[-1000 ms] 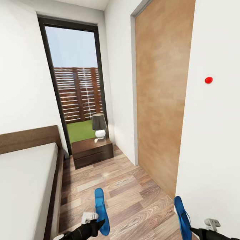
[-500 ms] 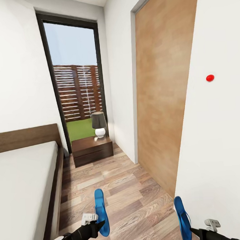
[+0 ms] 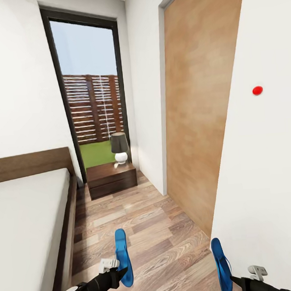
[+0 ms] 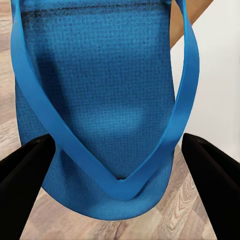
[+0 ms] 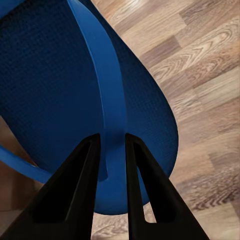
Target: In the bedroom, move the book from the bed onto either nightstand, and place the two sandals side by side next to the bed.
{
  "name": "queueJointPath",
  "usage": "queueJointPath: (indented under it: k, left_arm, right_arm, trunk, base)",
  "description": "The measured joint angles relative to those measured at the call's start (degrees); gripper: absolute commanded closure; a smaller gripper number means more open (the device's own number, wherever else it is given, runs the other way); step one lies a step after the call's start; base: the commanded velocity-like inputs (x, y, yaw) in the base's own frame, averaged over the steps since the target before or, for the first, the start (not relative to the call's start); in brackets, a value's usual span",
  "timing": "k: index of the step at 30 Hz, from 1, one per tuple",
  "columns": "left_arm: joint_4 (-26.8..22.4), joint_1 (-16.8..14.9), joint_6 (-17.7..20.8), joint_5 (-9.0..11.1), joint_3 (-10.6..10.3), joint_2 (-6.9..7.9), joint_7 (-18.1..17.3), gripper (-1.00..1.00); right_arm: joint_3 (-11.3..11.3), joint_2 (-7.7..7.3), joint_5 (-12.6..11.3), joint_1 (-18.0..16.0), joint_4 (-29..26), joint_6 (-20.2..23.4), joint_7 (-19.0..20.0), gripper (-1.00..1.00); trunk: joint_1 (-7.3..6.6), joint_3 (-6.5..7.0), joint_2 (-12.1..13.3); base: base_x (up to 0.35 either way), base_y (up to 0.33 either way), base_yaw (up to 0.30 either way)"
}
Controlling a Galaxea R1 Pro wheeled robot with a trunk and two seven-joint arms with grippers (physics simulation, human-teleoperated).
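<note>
Two bright blue flat flip-flops ride upright above the light-brown plank floor [image 3: 146,223], one in each black gripper: the left gripper [image 3: 120,268] pinches the left sandal [image 3: 123,255], the right gripper [image 5: 110,160] nips the right sandal [image 3: 222,264] by its strap. The off-white, dark-framed bed [image 3: 29,223] lies left (nearer the left arm), its long side running ahead toward the dark brown nightstand [image 3: 111,178].

- The head view looks from high, forward and down along the floor [image 3: 142,219] between the bed [image 3: 29,223] and the door [image 3: 199,111], toward the window [image 3: 91,88].
- Each wrist view looks very near along its claw onto one sandal, with the same floor behind.
- All three views share the left sandal [image 3: 122,255] [image 4: 105,100] or the right sandal [image 3: 221,264] [image 5: 65,100].
</note>
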Motion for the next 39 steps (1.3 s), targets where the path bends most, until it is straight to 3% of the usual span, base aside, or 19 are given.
queueJointPath:
  k: [39]
  left_arm:
    - [0.1, 0.0, 0.1, -0.1, -0.1, -0.09, -0.2, 1.0]
  right_arm:
    - [0.0, 0.0, -0.1, 0.0, 0.0, 0.0, 0.0, 1.0]
  trunk:
    - [0.0, -3.52, 0.0]
  base:
    - [0.0, 0.0, 0.0]
